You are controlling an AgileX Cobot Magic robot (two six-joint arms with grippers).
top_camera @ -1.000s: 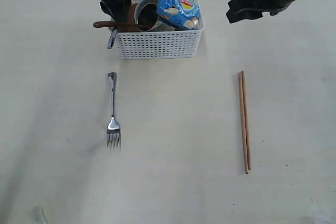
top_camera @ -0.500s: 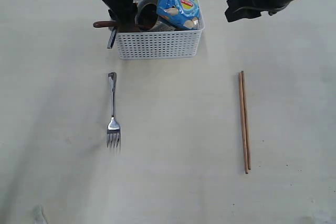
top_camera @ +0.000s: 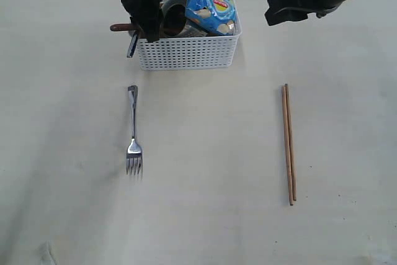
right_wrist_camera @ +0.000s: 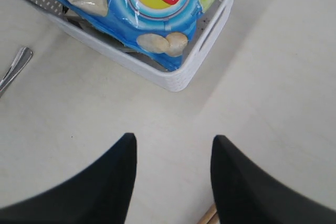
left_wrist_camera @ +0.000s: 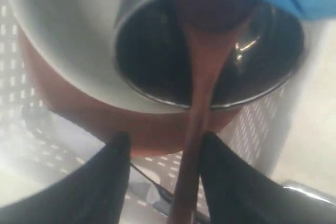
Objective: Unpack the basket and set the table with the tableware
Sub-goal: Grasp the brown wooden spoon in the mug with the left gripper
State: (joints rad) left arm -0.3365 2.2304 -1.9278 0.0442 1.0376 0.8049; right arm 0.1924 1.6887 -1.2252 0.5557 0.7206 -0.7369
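Our left gripper (left_wrist_camera: 167, 142) straddles the spoon (left_wrist_camera: 201, 82) handle in the basket (top_camera: 186, 54) — fingers apart, not clamped. Our right gripper (right_wrist_camera: 174, 145) hovers wide — empty.

basket (top_camera: 186, 51): far side of table (top_camera: 205, 228), just left of centre
cup (top_camera: 175, 18): in basket, left half, tilted
snack bag (top_camera: 212, 1): in basket, right of cup, sticks up past rim
spoon (top_camera: 121, 28): head in cup, handle out over basket's left wall
fork (top_camera: 133, 131): on table, in front of basket's left end, tines toward near edge
chopsticks (top_camera: 288, 144): on table, side by side, well right of fork
my left gripper (top_camera: 146, 26): over basket's left end, straddling spoon handle
my right gripper (top_camera: 286, 9): above table, right of basket
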